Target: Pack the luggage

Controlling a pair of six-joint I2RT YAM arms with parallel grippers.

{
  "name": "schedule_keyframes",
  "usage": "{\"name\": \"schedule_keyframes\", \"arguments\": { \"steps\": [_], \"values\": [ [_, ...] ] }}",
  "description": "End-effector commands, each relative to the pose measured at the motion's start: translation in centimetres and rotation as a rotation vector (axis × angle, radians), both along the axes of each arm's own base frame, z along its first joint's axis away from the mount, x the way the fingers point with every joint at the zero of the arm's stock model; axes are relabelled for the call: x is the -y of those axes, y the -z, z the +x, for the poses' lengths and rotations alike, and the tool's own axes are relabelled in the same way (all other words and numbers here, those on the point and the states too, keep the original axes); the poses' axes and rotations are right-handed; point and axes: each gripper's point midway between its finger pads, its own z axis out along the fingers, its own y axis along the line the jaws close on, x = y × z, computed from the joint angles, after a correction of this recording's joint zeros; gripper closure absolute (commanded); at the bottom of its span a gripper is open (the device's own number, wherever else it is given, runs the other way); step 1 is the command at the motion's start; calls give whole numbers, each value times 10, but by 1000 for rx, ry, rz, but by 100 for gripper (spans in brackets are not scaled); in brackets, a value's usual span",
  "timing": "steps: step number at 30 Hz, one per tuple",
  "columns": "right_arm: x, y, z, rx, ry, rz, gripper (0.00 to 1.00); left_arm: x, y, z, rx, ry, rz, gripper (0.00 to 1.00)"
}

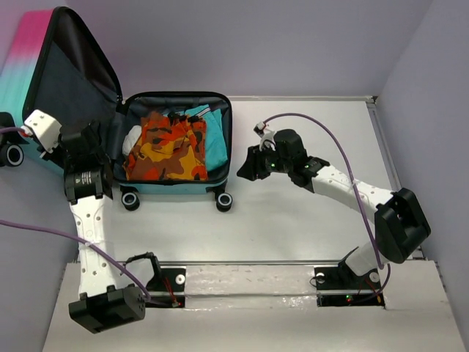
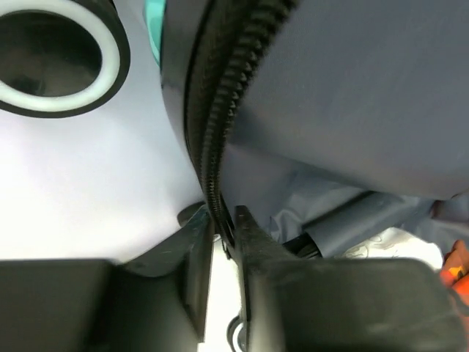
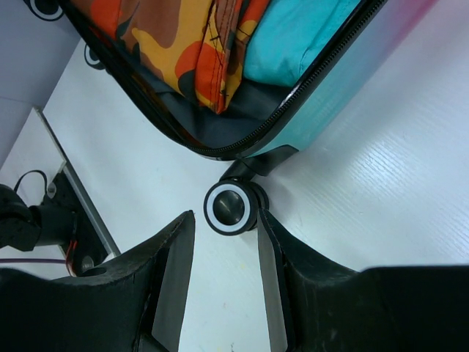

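Pink-to-teal luggage (image 1: 172, 188) sits open on the table (image 1: 308, 220), left of centre, lid (image 1: 73, 73) raised at its left

Your left gripper (image 2: 223, 220) is narrow, its jaws pinching the lid's zipper edge (image 2: 212, 110). Your right gripper (image 3: 224, 216) hangs partly open and empty just right of the luggage, above the near right wheel (image 1: 223, 201), not touching it. Inside the base you see an orange camouflage cloth (image 1: 172, 150), a teal cloth (image 1: 212, 143) to its right and a white item (image 1: 133, 139) to its left
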Motion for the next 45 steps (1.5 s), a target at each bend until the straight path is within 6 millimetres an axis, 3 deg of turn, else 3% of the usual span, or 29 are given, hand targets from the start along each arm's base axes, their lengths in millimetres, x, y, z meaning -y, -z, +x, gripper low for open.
{"name": "schedule_keyframes", "arguments": {
  "steps": [1, 3, 7, 8, 9, 10, 13, 16, 17, 20, 21, 22, 23, 24, 25, 29, 31, 33, 34, 35, 36, 37, 38, 39, 40, 41, 42, 44, 45],
  "values": [
    [-5, -8, 6, 59, -10, 21, 55, 6, -41, 2, 99, -5, 68, 82],
    [-2, -4, 6, 58, 1, 11, 55, 7, -42, 3, 95, -4, 73, 94],
    [2, -3, 8, 53, 38, 6, 55, 31, -56, 14, 160, 102, 87, 94],
    [2, -4, 9, 53, 44, 9, 55, 53, -55, 22, 138, 190, 114, 94],
    [3, -3, 11, 46, 62, 8, 55, 68, -69, 23, 192, 238, 142, 94],
    [3, -5, 12, 47, 73, 12, 56, 101, -61, 32, 129, 355, 195, 94],
    [5, -10, 18, 45, 116, 26, 56, 134, -59, 30, 86, 442, 264, 94],
    [7, -20, 23, 52, 158, 46, 56, 198, -51, 32, 20, 684, 351, 94],
    [7, -22, 23, 52, 166, 51, 56, 200, -50, 34, 17, 693, 353, 94],
    [13, -31, 27, 66, 215, 61, 56, 273, -31, 40, -73, 984, 409, 94],
    [17, -37, 30, 80, 248, 67, 56, 287, -26, 40, -84, 1036, 398, 85],
    [20, -38, 31, 84, 265, 66, 55, 310, -24, 37, -102, 1164, 394, 69],
    [24, -39, 32, 87, 284, 60, 55, 328, -19, 37, -122, 1239, 388, 47],
    [29, -40, 35, 96, 318, 49, 55, 346, -16, 31, -131, 1316, 381, 14],
    [34, -44, 34, 104, 334, 46, 55, 361, -20, 23, -133, 1396, 350, 5],
    [58, -51, 36, 151, 437, 18, 55, 424, -26, -9, -144, 1729, 274, 1],
    [73, -48, 32, 157, 481, -17, 57, 447, -50, -31, -68, 1908, 225, 2],
    [79, -48, 31, 167, 495, -29, 61, 451, -74, -41, 23, 1960, 218, 3],
    [82, -47, 31, 173, 505, -46, 68, 445, -95, -36, 106, 1907, 214, 10],
    [87, -46, 33, 172, 521, -55, 74, 423, -105, -18, 131, 1742, 215, 13],
    [89, -45, 34, 178, 525, -64, 80, 406, -119, -9, 186, 1643, 202, 23],
    [89, -44, 34, 177, 525, -71, 90, 370, -124, 16, 184, 1458, 199, 32],
    [90, -43, 35, 178, 528, -77, 93, 365, -126, 18, 192, 1419, 178, 42],
    [89, -38, 36, 173, 524, -87, 93, 331, -115, 45, 157, 1271, 120, 55],
    [88, -37, 37, 171, 522, -91, 93, 312, -111, 58, 141, 1203, 98, 61],
    [86, -34, 38, 165, 517, -98, 93, 272, -101, 81, 127, 1049, 56, 68],
    [85, -33, 40, 164, 516, -99, 93, 252, -92, 91, 110, 979, 39, 78],
    [83, -31, 42, 162, 514, -106, 93, 218, -75, 109, 88, 895, -7, 86],
    [82, -28, 44, 160, 510, -114, 93, 176, -66, 122, 95, 777, -38, 93]
  ]
}}
